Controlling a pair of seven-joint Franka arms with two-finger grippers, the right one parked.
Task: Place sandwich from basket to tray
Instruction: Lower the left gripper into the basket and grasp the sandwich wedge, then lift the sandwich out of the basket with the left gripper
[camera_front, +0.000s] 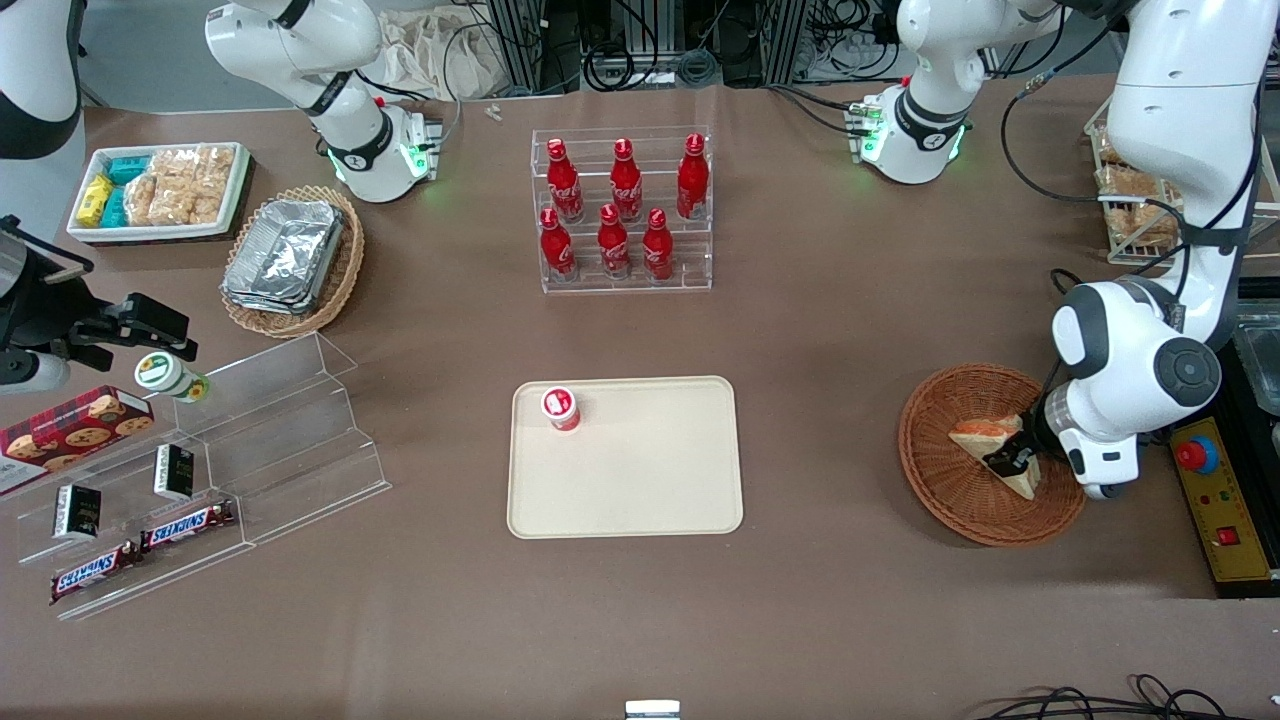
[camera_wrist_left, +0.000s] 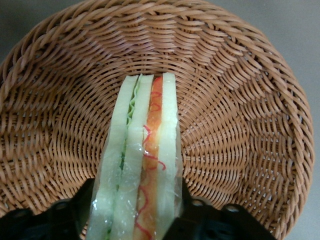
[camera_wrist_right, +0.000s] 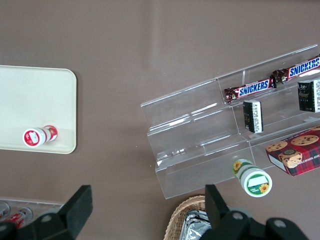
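Observation:
The sandwich (camera_front: 985, 440) is a wrapped wedge of white bread lying in the round reddish-brown wicker basket (camera_front: 950, 505) toward the working arm's end of the table. My left gripper (camera_front: 1012, 458) is down inside the basket, shut on the sandwich. In the left wrist view the sandwich (camera_wrist_left: 145, 165) shows its cut edge with green and orange layers, and the black fingers (camera_wrist_left: 202, 217) press against the wrapper on both sides over the basket's weave (camera_wrist_left: 240, 125). The cream tray (camera_front: 650, 490) lies flat at the table's middle, well apart from the basket.
A small red-and-white capped bottle (camera_front: 561, 408) stands on one corner of the tray. A clear rack of red bottles (camera_front: 625, 210) stands farther from the camera. A yellow control box (camera_front: 1215, 510) lies beside the basket. A clear stepped shelf (camera_front: 250, 440) sits toward the parked arm's end.

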